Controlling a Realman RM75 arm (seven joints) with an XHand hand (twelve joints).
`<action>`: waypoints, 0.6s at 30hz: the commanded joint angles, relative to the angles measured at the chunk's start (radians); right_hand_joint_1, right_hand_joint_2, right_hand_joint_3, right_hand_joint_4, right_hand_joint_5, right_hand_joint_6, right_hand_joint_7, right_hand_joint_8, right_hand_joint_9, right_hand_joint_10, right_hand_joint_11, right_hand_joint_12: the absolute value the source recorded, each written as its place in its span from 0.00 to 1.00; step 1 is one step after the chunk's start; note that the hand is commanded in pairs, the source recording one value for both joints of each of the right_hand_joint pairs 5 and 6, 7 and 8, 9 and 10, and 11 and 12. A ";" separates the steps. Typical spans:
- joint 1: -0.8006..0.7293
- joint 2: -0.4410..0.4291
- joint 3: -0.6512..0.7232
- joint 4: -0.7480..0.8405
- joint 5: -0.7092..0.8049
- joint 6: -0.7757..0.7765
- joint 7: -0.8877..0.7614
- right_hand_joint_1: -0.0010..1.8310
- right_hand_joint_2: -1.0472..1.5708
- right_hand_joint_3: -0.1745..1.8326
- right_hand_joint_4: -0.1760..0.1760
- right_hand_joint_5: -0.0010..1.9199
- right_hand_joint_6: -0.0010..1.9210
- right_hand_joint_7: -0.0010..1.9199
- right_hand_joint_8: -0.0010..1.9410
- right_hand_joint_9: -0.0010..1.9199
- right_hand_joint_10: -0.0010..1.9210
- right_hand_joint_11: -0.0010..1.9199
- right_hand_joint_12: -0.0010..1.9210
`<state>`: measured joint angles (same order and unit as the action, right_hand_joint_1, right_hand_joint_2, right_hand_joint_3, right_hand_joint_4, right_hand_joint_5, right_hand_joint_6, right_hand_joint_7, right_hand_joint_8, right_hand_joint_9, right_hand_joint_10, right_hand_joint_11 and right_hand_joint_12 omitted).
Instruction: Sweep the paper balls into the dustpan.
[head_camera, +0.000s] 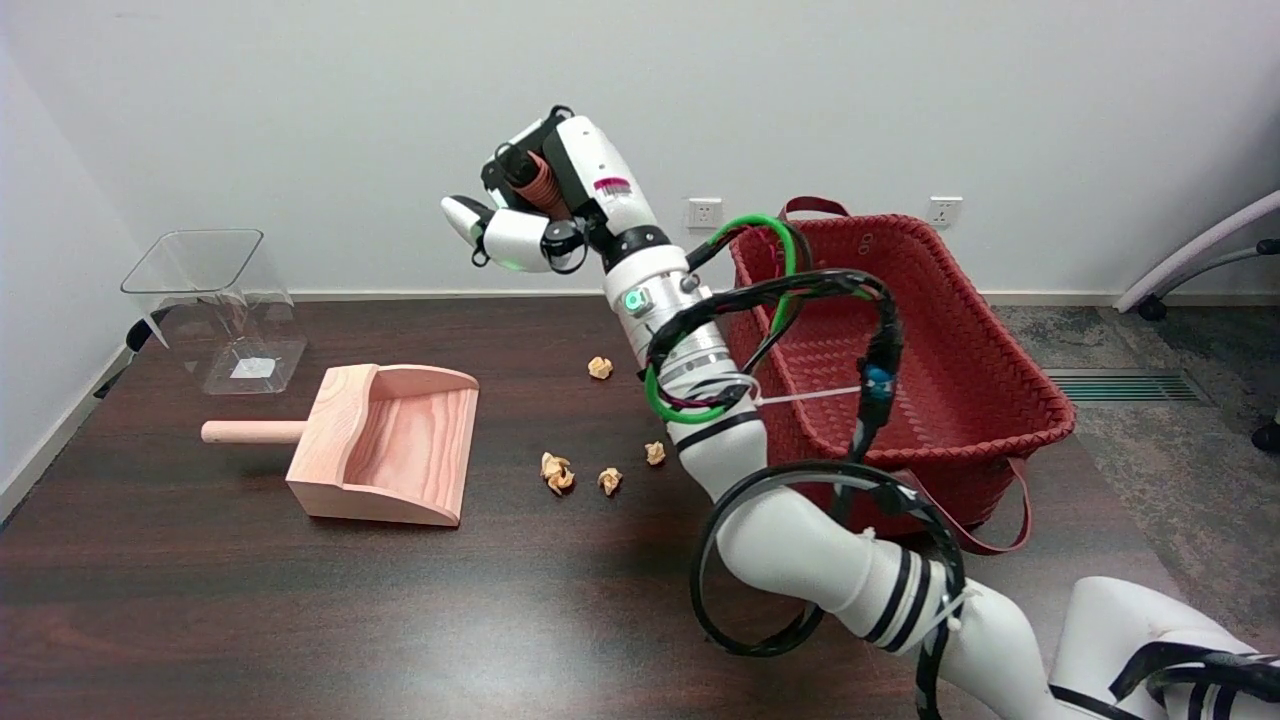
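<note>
Currently right hand (540, 215) grips a reddish brush handle (541, 182) high at upper center; forearm hides part of the paper balls (557, 472), so sweeping could miss the dustpan (385, 445).

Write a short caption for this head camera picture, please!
Right hand holds a brush above scattered paper balls beside a wooden dustpan.

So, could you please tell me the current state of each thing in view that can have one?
Right hand: raised above the table, fingers curled around a reddish-brown object, too hidden to identify.
Dustpan: flat on the table, empty, mouth facing the paper balls.
Paper balls: four visible, loose on the table, none in the dustpan.
Red basket: upright, looks empty.
Clear container: on the table's far left corner, empty.
</note>
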<state>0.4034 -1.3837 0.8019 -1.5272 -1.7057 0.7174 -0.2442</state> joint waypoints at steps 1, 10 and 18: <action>-0.037 -0.094 0.019 0.137 0.044 0.049 -0.004 0.67 0.97 0.28 0.50 1.00 1.00 1.00 0.99 1.00 1.00 1.00 1.00; -0.104 -0.203 0.097 0.152 0.155 0.045 -0.145 0.66 0.97 0.26 0.50 1.00 1.00 1.00 0.99 1.00 1.00 1.00 1.00; -0.106 -0.208 0.130 0.185 0.158 0.134 -0.150 0.69 0.92 0.27 0.50 1.00 1.00 1.00 0.99 1.00 1.00 1.00 1.00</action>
<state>0.3463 -1.5071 0.8546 -1.4113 -1.6186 0.7606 -0.3064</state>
